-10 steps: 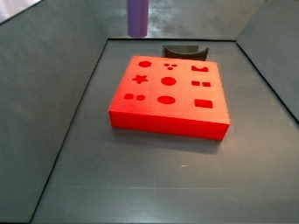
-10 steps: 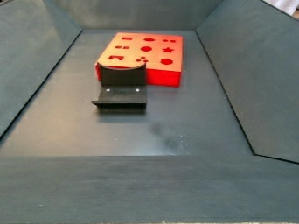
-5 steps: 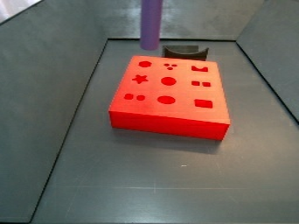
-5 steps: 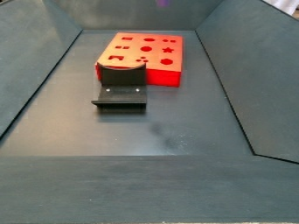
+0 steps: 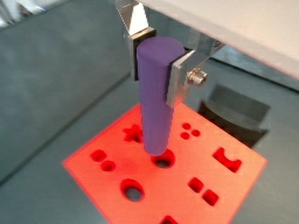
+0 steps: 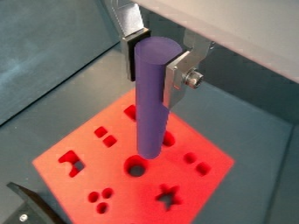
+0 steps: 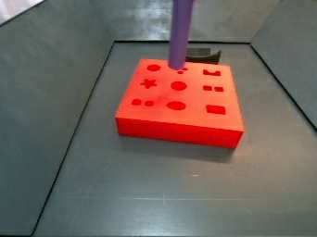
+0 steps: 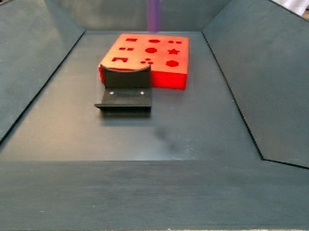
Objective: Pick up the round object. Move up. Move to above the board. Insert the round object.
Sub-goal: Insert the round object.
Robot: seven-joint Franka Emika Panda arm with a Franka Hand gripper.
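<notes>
The purple cylinder peg (image 5: 156, 96) hangs upright, its long axis vertical, clamped near its top between the two silver fingers (image 5: 183, 77) of the hand (image 5: 160, 54), which is closed on it; both wrist views show the plates pressed against the peg's sides (image 6: 152, 92). The peg is above the red-orange board (image 7: 180, 111), not on the bench (image 7: 148, 185). The relation that decides the coming move is how the peg's lower end sits against a round hole. In a wrist view the tip seems to fall over or just beside a round hole (image 5: 163, 160) near the board's middle; in a side view the tip (image 7: 179, 63) hangs close over the board's far edge, around 12 o'clock from the central circle (image 7: 179, 86), beside the cluster of small dots. Whether the tip is truly centred on a hole, or already touching the surface, I cannot tell. My judgement is that the peg is at the stage of hovering above the board, and the insertion calls for a straight descent once axis and hole agree.

The dark L-shaped fixture (image 8: 123, 88) stands just beside the board at its near side, in a side view, at about 6 o'clock from it.

No brand, label or writing can be read anywhere.
</notes>
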